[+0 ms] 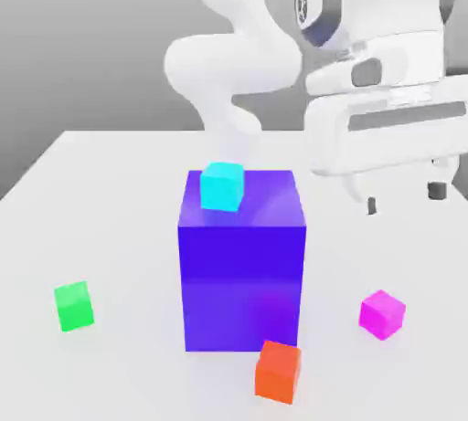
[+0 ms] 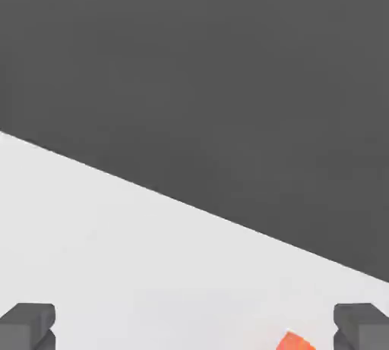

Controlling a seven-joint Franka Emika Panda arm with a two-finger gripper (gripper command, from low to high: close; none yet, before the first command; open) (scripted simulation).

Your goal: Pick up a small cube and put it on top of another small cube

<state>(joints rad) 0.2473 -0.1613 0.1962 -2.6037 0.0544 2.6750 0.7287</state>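
Two grey fingertips (image 1: 371, 205) stand well apart with nothing between them: the white claw (image 1: 404, 198) is open and empty, hanging over on the exterior view's right, up off the white table (image 1: 128, 227). Its arm (image 1: 233, 63) is pale and smooth, bending down behind the big block from where I stand.

Lower down on that same side, the small magenta-pink cube (image 1: 382, 315) sits on the table, well apart from the block and touching nothing. One corner of it is turned toward me.

Toward the middle there's the big blue-purple block (image 1: 242, 287), upright, with a little cyan cube (image 1: 222, 186) resting on its top, over toward the exterior view's left. Close by the block's near face sits an orange-red cube (image 1: 278, 373), overlapping its lower edge as I look; I can't tell whether they touch. The hand view catches a bit of that orange-red one too. Farthest out, on the exterior view's left, a green cube (image 1: 74, 306) sits alone on the table, slightly turned.
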